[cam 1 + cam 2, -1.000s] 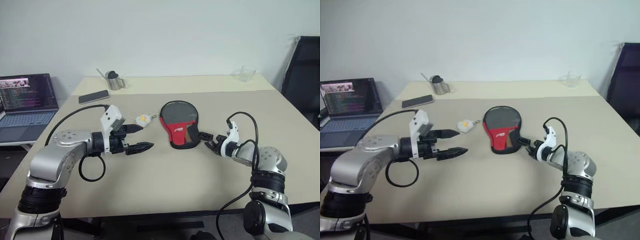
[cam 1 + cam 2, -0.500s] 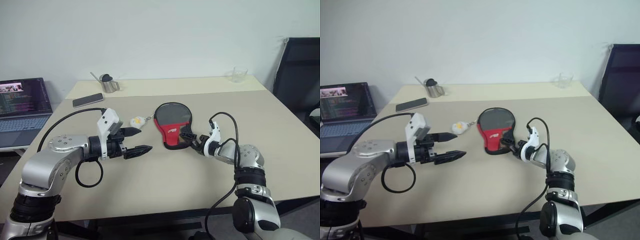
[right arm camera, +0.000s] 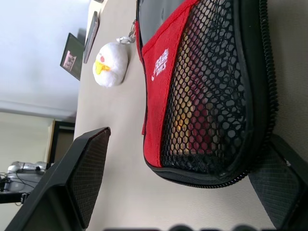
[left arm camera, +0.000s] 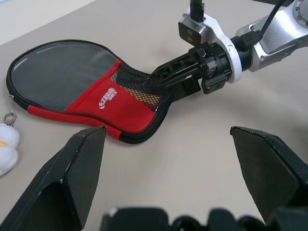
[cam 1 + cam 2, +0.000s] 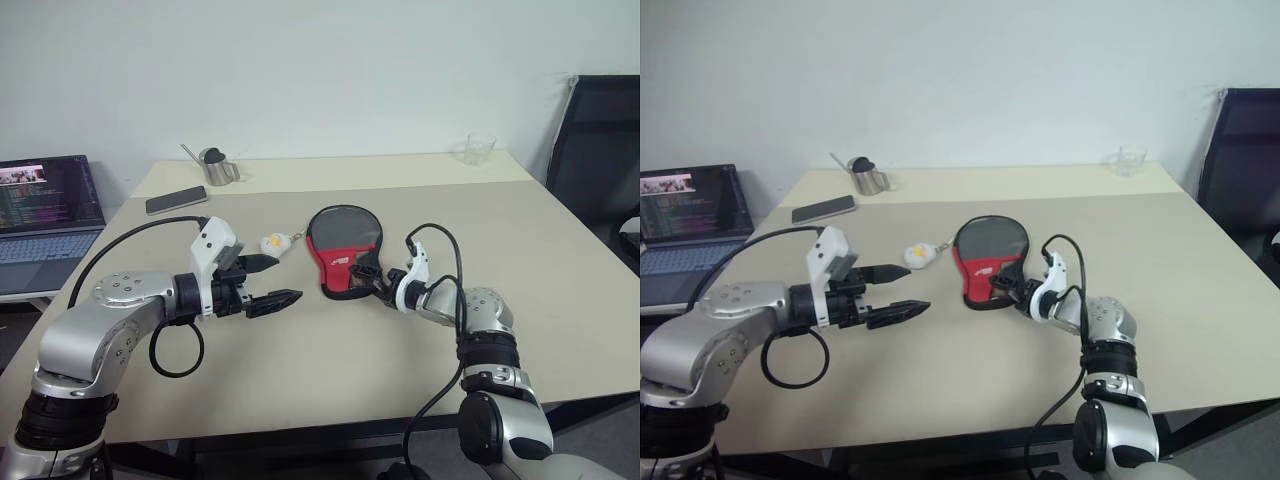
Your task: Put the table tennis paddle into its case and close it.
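The case (image 5: 343,245) lies flat at mid-table, grey-black round end away from me, red part and black mesh pocket (image 3: 211,96) toward me. Its white-yellow charm (image 5: 272,243) lies just to its left. Tan and red patches show through the mesh; I cannot tell whether they are the paddle, which is otherwise hidden. My right gripper (image 5: 366,277) is open at the case's narrow end, which lies between its fingers (image 3: 82,178). My left gripper (image 5: 286,279) hovers open and empty above the table, left of the case and pointing toward it.
A dark smartphone (image 5: 181,200) and a small metal pitcher (image 5: 213,166) sit at the back left. A clear glass (image 5: 480,149) stands at the back right. An open laptop (image 5: 45,205) is off the table's left side, and a black chair (image 5: 598,140) stands at the right.
The camera view has shifted. My right gripper has moved left up to the case's narrow end. My left gripper has stayed where it was, still open.
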Motion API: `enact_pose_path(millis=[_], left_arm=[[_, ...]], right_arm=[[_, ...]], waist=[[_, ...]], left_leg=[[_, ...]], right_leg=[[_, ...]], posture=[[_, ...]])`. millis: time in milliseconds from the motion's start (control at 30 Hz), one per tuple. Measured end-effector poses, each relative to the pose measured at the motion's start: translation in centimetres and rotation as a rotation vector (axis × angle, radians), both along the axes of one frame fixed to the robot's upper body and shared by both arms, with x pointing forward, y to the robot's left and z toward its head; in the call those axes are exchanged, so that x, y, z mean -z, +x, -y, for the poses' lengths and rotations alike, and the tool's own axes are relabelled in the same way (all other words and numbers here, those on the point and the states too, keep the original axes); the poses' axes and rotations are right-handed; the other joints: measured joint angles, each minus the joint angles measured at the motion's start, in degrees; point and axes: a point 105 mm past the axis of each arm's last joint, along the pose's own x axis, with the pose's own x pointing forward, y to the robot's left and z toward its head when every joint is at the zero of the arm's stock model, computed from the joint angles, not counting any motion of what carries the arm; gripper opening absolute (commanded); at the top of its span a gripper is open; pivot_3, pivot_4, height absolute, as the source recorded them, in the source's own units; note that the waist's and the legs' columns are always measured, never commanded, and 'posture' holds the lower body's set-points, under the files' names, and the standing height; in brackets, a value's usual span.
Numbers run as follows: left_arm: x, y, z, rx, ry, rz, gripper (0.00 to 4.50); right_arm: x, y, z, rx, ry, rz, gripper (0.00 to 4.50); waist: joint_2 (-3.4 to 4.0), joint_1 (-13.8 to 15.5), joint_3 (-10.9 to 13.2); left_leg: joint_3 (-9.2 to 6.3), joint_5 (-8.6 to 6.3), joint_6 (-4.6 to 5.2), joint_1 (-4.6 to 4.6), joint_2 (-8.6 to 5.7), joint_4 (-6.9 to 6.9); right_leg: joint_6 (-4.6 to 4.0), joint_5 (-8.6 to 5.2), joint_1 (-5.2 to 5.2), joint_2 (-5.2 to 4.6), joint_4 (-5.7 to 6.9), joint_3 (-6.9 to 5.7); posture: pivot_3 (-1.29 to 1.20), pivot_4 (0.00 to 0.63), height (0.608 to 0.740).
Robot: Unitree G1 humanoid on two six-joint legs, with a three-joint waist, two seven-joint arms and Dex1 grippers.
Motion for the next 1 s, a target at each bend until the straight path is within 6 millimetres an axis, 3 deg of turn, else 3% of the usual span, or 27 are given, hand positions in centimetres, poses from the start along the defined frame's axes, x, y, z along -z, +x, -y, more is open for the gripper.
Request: enact_pose_path(millis=[100,300,467,1000], left_arm=[[0.2,-0.1,0.0,-0.002,0.003,-0.003,4.50],[0.6,-0.4,0.2,0.004,0.008,-0.010,4.50],[0.5,-0.5,0.4,0.015,0.011,-0.008,4.50],[1.1,-0.3,1.0,0.047,0.027,-0.028,4.50]], right_arm=[[0.3,0.1,0.1,0.013,-0.017,-0.004,3.56],[1.4,0.2,0.4,0.040,-0.031,-0.031,1.41],[0.7,0.4,0.1,0.039,-0.020,-0.009,0.01],[0.6,-0.3,0.8,0.034,-0.044,0.003,0.01]], waist=[[0.00,0.00,0.00],[0.01,0.01,0.01],[-0.01,0.01,0.00],[0.02,0.48,0.01]], left_leg=[[0.00,0.00,0.00,0.00,0.00,0.00],[-0.01,0.00,0.00,-0.03,0.00,-0.03],[-0.02,0.00,-0.01,0.01,0.02,-0.05],[-0.14,0.00,-0.01,-0.18,0.00,-0.06]], right_leg=[[0.00,0.00,0.01,0.00,0.00,0.00],[0.00,0.00,-0.01,0.00,-0.07,-0.01],[0.00,0.00,0.05,0.00,-0.11,-0.03],[0.00,0.00,-0.02,-0.01,-0.22,-0.14]], posture=[[0.00,0.150,0.740],[0.00,0.150,0.740],[0.00,0.150,0.740],[0.00,0.150,0.740]])
